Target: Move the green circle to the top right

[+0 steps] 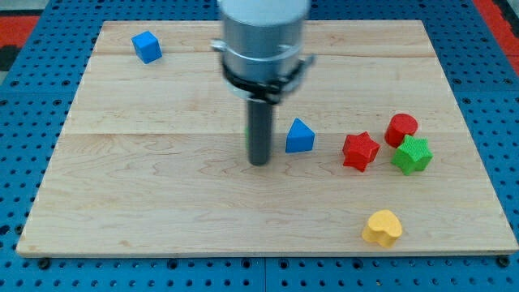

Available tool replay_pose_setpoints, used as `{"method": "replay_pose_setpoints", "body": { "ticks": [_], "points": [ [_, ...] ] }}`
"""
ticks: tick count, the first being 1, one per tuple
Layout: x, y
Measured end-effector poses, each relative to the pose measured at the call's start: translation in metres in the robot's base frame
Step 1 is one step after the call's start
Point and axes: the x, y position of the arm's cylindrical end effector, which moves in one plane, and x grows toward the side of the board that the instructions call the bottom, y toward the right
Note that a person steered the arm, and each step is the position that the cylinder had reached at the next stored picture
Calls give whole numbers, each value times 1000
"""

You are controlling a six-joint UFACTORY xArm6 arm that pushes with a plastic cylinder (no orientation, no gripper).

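Observation:
The green circle is almost wholly hidden behind my rod; only a thin green sliver [247,138] shows at the rod's left edge, near the middle of the wooden board [162,195]. My tip [259,163] rests on the board at the view's centre, right in front of that green sliver. A blue triangular block [299,136] sits just to the right of the rod.
A red star [360,151], a red round block [401,129] and a green star [412,155] cluster at the view's right. A yellow heart-like block [383,228] lies at the lower right. A blue cube [147,46] sits at the top left.

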Motion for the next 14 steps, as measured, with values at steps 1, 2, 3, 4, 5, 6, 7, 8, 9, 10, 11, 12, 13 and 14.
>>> {"method": "replay_pose_setpoints", "body": {
  "ticks": [1,2,3,4,5,6,7,8,9,10,11,12,13,14],
  "points": [
    [-43,-41],
    [-50,14],
    [-51,98],
    [-54,93],
    [-79,128],
    [-69,149],
    [-37,154],
    [-40,189],
    [-100,208],
    [-171,206],
    [-188,208],
    [-100,232],
    [-90,180],
    [-106,179]
  ]
}}
